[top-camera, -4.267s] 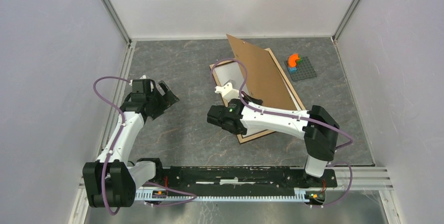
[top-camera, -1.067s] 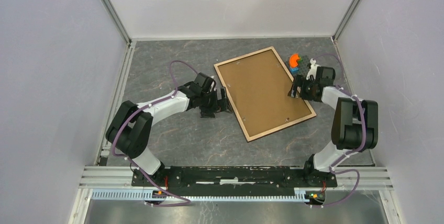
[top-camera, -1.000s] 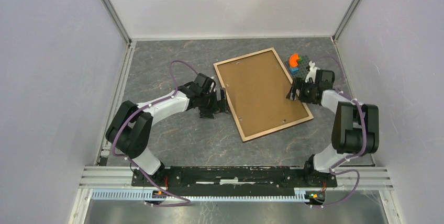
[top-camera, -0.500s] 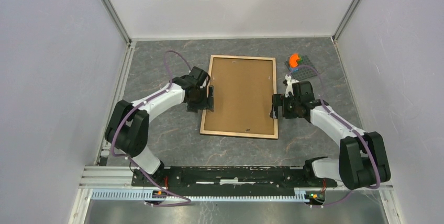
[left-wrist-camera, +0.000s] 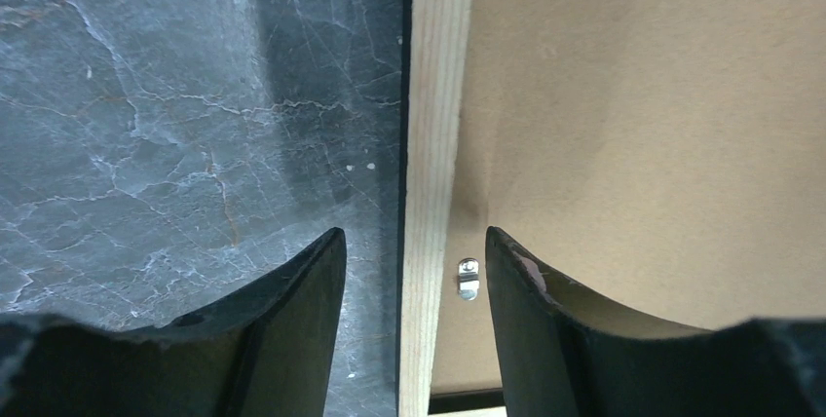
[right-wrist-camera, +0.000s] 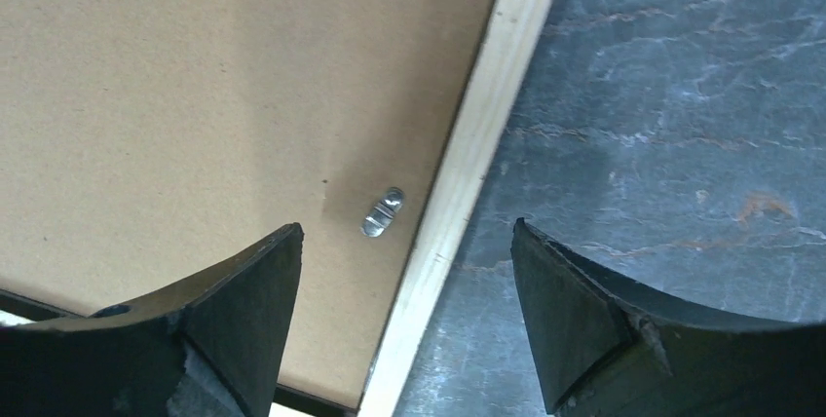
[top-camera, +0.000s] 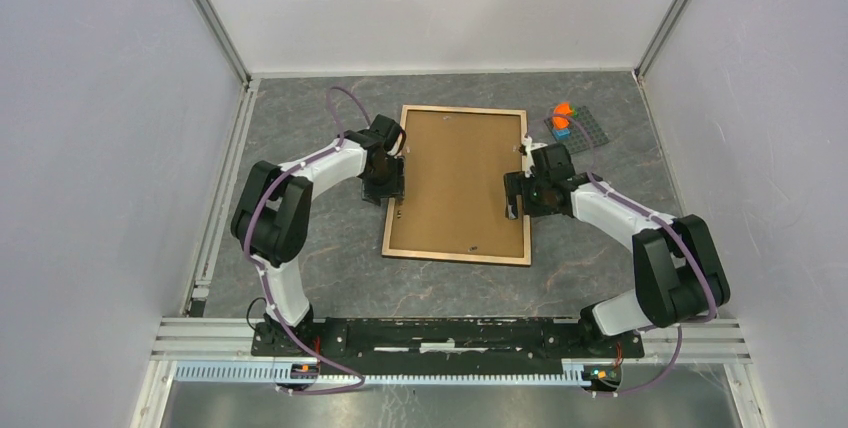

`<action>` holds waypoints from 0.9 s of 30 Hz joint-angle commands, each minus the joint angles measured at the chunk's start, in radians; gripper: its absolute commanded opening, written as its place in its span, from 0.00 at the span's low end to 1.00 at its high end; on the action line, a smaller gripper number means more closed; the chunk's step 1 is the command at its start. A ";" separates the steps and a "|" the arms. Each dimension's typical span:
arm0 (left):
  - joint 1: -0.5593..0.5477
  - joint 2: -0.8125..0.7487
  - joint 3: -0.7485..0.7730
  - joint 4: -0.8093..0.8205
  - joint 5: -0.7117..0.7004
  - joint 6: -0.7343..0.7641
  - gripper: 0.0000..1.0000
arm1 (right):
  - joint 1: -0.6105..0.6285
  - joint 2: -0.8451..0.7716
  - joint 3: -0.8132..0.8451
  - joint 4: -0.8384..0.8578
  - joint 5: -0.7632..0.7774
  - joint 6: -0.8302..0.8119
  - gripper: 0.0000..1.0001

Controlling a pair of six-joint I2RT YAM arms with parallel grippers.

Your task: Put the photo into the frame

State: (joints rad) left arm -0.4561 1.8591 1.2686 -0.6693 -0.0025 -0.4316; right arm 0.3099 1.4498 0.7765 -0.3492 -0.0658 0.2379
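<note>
The frame point(top-camera: 455, 256) lies flat, its light wood rim up, with the brown backing panel point(top-camera: 458, 178) set in it. The photo is hidden. My left gripper point(top-camera: 392, 180) stands open astride the frame's left rim point(left-wrist-camera: 436, 95), one finger over the table and the other over the panel point(left-wrist-camera: 662, 95), with gaps on both sides point(left-wrist-camera: 414, 242). My right gripper point(top-camera: 515, 198) stands open astride the right rim point(right-wrist-camera: 492, 95), its jaws wide and not touching it point(right-wrist-camera: 407, 242). A small metal turn clip point(left-wrist-camera: 469, 279) shows beside each rim, the right one point(right-wrist-camera: 382, 212) slanted.
A small grey studded plate with an orange piece point(top-camera: 573, 125) sits at the back right, just beyond the frame's far right corner. The grey marbled table point(top-camera: 330, 258) is walled on three sides.
The frame has swung from slanted to square on the table. Both grippers have shifted along its side rims, and the left jaws have narrowed around the rim.
</note>
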 commanded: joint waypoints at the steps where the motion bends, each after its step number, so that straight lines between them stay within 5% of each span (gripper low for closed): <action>1: -0.003 0.006 -0.002 -0.011 -0.068 0.065 0.59 | 0.039 0.023 0.051 -0.005 0.120 -0.001 0.80; 15: -0.003 0.027 -0.017 -0.015 -0.086 0.069 0.52 | 0.104 0.091 0.071 -0.036 0.191 0.007 0.55; 22: -0.003 0.031 -0.012 -0.017 -0.073 0.070 0.51 | 0.103 0.091 0.070 -0.069 0.204 -0.031 0.29; 27: -0.003 0.038 -0.008 -0.018 -0.055 0.071 0.51 | 0.104 0.099 0.084 -0.061 0.201 -0.099 0.24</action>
State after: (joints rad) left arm -0.4595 1.8713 1.2629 -0.6746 -0.0463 -0.4129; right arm 0.4080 1.5326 0.8375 -0.3981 0.1337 0.2111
